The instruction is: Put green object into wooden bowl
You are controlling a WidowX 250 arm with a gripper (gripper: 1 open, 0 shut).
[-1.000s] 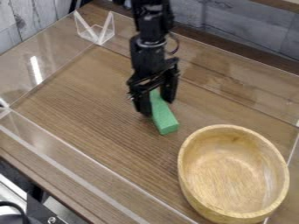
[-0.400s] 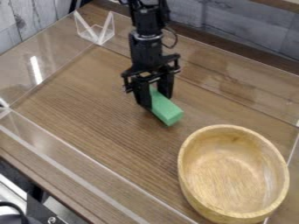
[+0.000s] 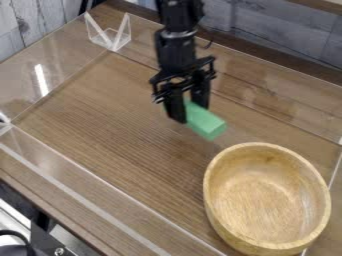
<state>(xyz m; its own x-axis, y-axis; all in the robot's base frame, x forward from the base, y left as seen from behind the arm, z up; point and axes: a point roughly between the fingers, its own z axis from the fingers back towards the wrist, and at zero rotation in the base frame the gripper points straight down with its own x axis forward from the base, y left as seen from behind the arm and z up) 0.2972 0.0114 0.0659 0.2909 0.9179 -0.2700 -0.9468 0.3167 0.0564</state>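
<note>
1 green object (image 3: 205, 122), 1 wooden bowl (image 3: 266, 195).

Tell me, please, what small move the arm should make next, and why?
Probably carry the small flat bright green block toward the lower right until it hangs over the large round light wooden bowl. The gripper holds one end of the block off the table, and the empty bowl sits apart in that direction.

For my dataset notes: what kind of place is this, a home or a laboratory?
Probably a laboratory test bench: a robot gripper works over a wood-grain tabletop fenced by clear plastic walls, with only a green block and wooden bowl.
</note>
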